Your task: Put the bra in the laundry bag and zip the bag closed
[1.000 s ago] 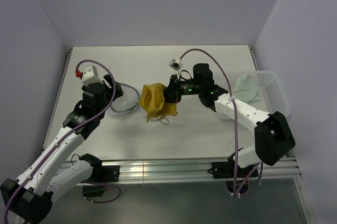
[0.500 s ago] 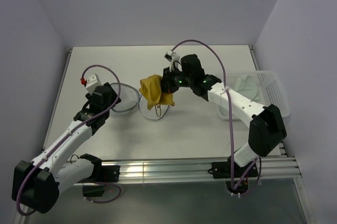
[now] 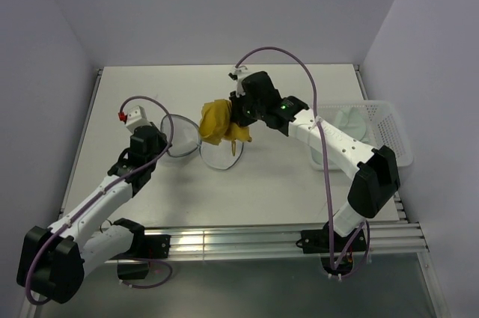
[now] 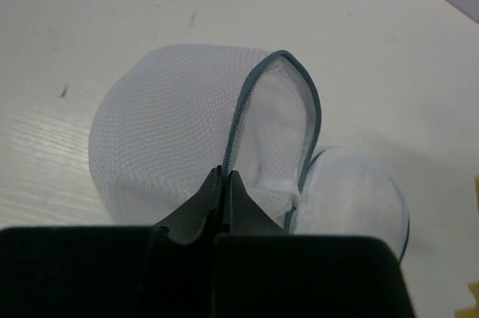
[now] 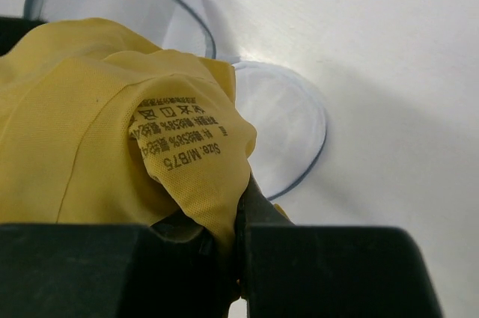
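The laundry bag (image 3: 182, 141) lies open on the worktop (image 3: 284, 183), a little left of the centre of the top view, with its two mesh halves side by side. The left hand (image 4: 225, 182) is closed together on the dark zipper rim of the raised half. The right hand (image 5: 236, 224) is clamped on the yellow bra (image 5: 97, 153) and holds it over the open bag. I cannot tell if the bra touches the mesh. A white basket (image 3: 385, 135) stands at the right edge
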Controlling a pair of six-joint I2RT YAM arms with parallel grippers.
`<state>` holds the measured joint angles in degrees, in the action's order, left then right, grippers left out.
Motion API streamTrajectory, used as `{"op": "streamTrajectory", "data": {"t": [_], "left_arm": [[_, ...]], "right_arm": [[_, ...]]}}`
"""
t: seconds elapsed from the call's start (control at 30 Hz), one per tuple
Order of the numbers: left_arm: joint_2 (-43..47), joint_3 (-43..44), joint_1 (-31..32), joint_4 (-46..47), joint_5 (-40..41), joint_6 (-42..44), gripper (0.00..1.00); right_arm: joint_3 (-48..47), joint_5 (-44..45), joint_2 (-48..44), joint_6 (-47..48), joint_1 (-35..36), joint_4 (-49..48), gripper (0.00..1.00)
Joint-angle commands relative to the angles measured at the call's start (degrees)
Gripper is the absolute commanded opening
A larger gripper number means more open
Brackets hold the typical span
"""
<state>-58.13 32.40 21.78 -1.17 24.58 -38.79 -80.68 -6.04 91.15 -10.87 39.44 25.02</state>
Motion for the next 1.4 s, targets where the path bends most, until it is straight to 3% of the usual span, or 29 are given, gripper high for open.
{"op": "streamTrajectory", "data": {"t": [0.0,0.13,0.3,0.5,0.73,1.03,1.23,1.37], "left_arm": [[3.8,-3.3,-0.1,8.3,-9.9,-1.6,0.0],[6.2,-4.8,-0.1,9.0,-14.4,-3.7,0.0],[7.8,-4.5,-0.1,8.6,-17.7,-3.8,0.0],[10.2,-4.8,-0.1,8.8,-20.9,-4.5,0.0],[11.3,-5.2,-0.1,10.4,-25.2,-6.0,0.0],[11.5,-7.0,-0.1,11.5,-25.4,-6.4,0.0],[8.0,-8.5,-0.2,15.1,-25.6,-5.8,0.0],[7.2,-8.8,-0.1,18.7,-27.4,-5.6,0.0]], "right_arm": [[-4.8,11.9,0.5,2.3,2.0,5.4,0.0],[-7.1,17.4,1.8,3.0,3.0,9.2,0.0],[-4.7,3.7,-0.4,3.9,3.1,6.6,0.0],[-6.1,10.9,1.9,2.1,4.1,7.6,0.0],[-13.5,21.8,11.1,0.5,7.9,9.2,0.0],[-21.9,30.6,20.5,-1.2,11.1,13.4,0.0],[-16.5,20.0,17.1,-2.0,14.3,6.9,0.0],[-8.0,6.5,12.7,-2.4,15.3,-2.0,0.0]]}}
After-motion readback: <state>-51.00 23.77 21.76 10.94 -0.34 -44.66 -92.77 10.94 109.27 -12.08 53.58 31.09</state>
